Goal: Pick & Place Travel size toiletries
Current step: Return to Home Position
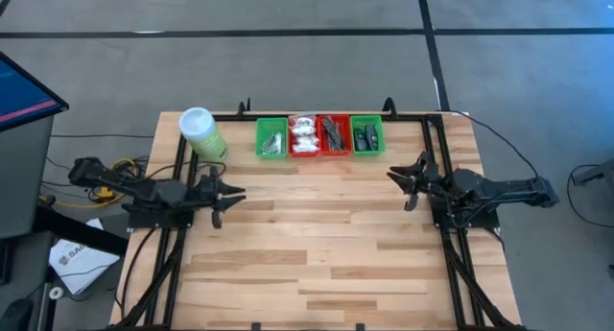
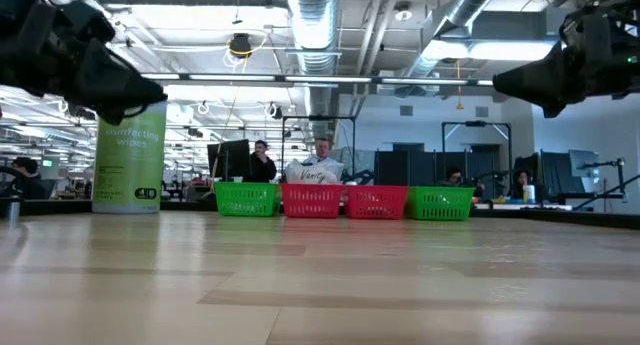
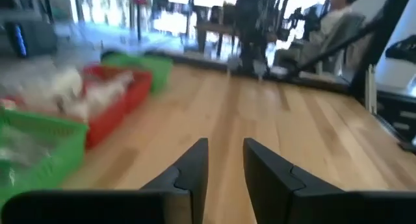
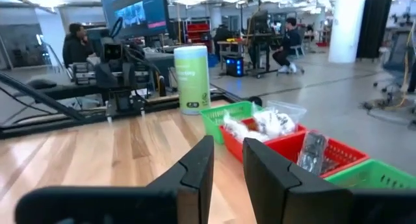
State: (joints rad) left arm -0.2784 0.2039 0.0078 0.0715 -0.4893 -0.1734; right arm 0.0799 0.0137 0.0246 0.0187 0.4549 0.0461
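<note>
- I see a pale, plank-striped wooden counter (image 1: pixel 317 245).
- Outer trays (image 2: pixel 246 200) green, inner trays (image 2: pixel 312 202) red, all meshed.
- White packets (image 1: pixel 305 137); dark combs (image 1: pixel 333 132).
- Canister (image 1: pixel 202 137) light green, white lid.
- My left pincer (image 3: pixel 225 143) and right pincer (image 4: pixel 227 141) black.

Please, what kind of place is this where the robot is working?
Most likely an open-plan robotics lab or tech office. Bare ducts run under the ceiling, people sit at desks with monitors behind the table, and the left arm and right arm wait over it.

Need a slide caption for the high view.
Toiletries sorted into red and green trays; left claw and right claw empty on either side.
</note>
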